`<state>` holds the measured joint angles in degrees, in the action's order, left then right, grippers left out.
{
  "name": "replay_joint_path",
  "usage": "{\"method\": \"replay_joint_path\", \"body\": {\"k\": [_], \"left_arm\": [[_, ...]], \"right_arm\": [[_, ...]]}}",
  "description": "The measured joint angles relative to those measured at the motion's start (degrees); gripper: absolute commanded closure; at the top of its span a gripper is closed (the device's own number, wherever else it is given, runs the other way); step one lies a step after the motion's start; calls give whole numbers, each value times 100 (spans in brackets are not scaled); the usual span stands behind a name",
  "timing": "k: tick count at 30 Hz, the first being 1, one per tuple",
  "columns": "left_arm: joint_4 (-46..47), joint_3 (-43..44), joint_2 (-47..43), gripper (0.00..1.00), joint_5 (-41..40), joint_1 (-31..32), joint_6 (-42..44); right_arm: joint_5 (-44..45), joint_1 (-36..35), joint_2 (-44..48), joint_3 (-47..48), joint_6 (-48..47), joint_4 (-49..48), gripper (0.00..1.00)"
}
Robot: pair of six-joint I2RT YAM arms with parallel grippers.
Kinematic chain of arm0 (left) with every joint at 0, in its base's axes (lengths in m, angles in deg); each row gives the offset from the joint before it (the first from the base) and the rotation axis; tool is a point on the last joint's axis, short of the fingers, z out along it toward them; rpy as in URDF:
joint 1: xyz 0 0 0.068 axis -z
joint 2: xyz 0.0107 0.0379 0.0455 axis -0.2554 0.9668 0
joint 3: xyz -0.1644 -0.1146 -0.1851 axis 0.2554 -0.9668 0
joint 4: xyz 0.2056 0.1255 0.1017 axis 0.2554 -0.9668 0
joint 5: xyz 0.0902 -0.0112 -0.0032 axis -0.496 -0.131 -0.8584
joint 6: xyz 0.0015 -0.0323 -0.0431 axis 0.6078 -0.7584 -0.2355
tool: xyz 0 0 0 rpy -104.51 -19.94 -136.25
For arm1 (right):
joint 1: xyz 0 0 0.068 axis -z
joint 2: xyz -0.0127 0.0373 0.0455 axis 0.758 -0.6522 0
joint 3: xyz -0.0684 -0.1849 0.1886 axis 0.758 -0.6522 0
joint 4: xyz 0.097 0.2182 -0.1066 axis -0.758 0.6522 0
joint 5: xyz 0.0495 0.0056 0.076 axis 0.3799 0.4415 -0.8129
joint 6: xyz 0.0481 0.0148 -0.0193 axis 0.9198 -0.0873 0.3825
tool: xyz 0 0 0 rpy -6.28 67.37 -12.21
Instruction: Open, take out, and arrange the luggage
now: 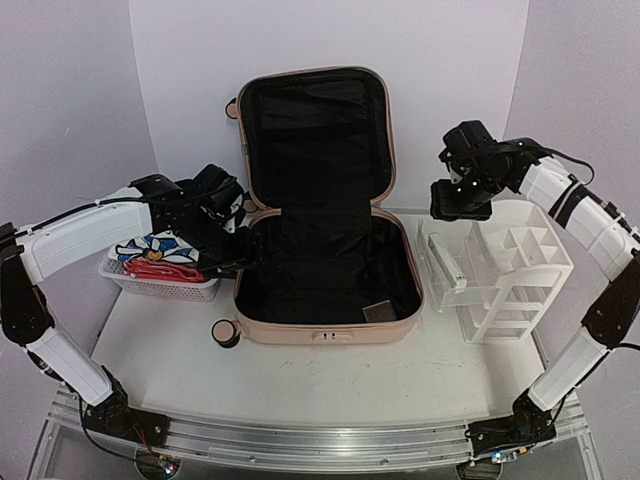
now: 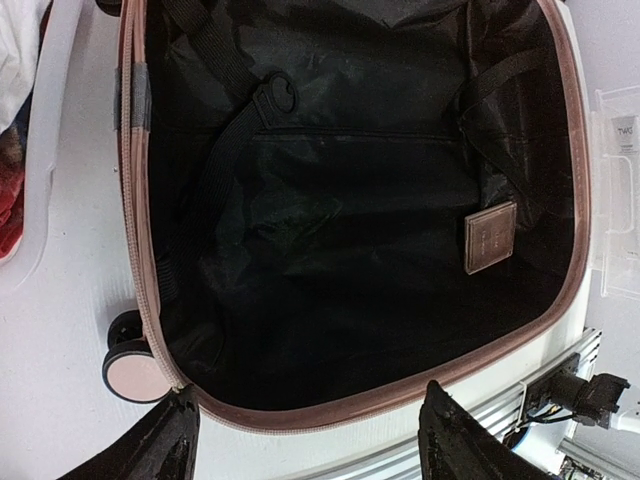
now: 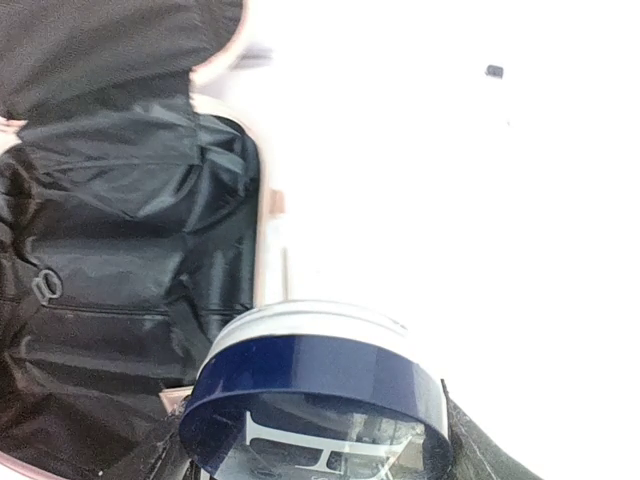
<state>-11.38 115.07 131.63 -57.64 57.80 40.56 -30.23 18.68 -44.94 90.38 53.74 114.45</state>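
Noted smooth, faintly glossy hard plastic on the large peach-pink suitcase (image 1: 320, 335), lined with matt, creased black cloth. Saw glossy white plastic in the compartmented drawer organizer (image 1: 510, 270) at right, and a shiny, metal-looking rim on the round dark-blue tin (image 3: 320, 375).

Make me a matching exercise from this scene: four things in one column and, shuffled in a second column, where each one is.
Column one
1. peach-pink hard-shell suitcase
2. white mesh plastic basket
3. white plastic drawer organizer
4. round dark-blue tin

Column two
A. held in the right pincer
B. in the middle, lid raised
C. left of the suitcase
D. right of the suitcase

Pairs: 1-B, 2-C, 3-D, 4-A
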Motion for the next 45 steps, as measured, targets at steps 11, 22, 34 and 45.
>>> {"method": "replay_joint_path", "body": {"k": [11, 22, 34, 45], "left_arm": [[83, 118, 157, 25, 151, 66, 162], [85, 129, 223, 25, 197, 122, 168], [144, 413, 649, 25, 254, 245, 173], [186, 492, 750, 25, 219, 511, 153]], "right_arm": [[-931, 828, -214, -592, -260, 245, 51], [-776, 846, -522, -684, -643, 415, 19], [-610, 846, -549, -280, -925, 813, 30], [-1843, 791, -553, 216, -1252, 879, 44]]}}
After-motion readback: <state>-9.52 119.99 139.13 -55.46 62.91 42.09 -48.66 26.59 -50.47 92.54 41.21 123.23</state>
